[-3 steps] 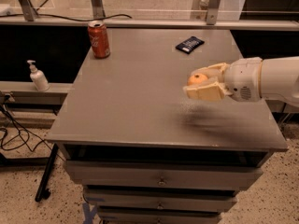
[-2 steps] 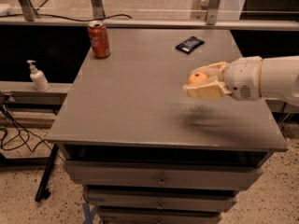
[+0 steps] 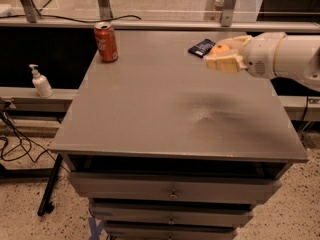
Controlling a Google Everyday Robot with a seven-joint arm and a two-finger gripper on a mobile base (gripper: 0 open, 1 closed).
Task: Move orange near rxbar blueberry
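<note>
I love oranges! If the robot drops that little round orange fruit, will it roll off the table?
It probably could roll: the small round orange fruit has no flat side, and the grey table top looks smooth and level. It seems firm, since the cream gripper, above the table's far right by the dark navy wrapper, holds it without squashing.
</note>
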